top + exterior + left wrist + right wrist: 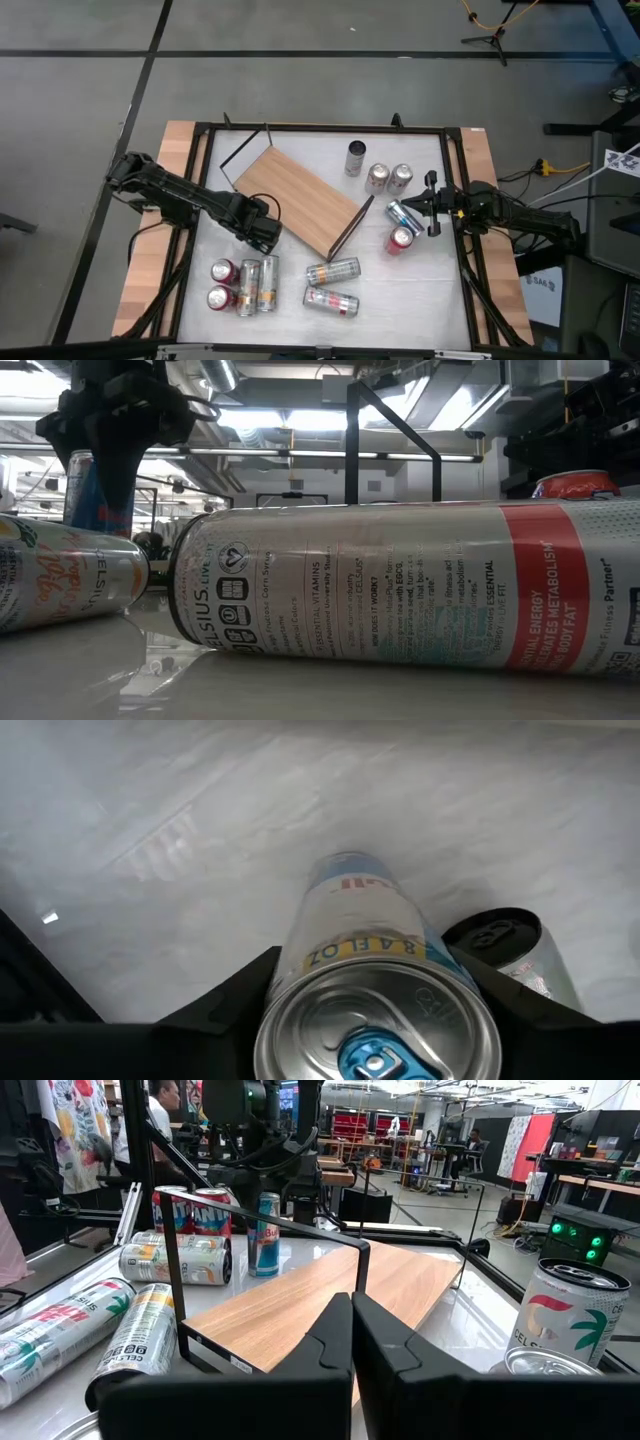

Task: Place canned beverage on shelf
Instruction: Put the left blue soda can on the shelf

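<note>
Left gripper (262, 238) clenched around upright blue can (264, 1232) | just off shelf's (300, 200) near-left corner | right gripper (432, 204) clamped empty, table's right edge.

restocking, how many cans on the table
12 cans: one in left end effector, four beside it, two lying mid-table, three past the shelf, two by the right end effector.

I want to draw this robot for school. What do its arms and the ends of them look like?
Draw two thin black arms made of jointed pieces, with black cables trailing off them. The left tool is a chunky black block. The right tool has two flat, black, pointed fingers and tiny yellow marks behind it. Both arms start at the table's sides.
</note>
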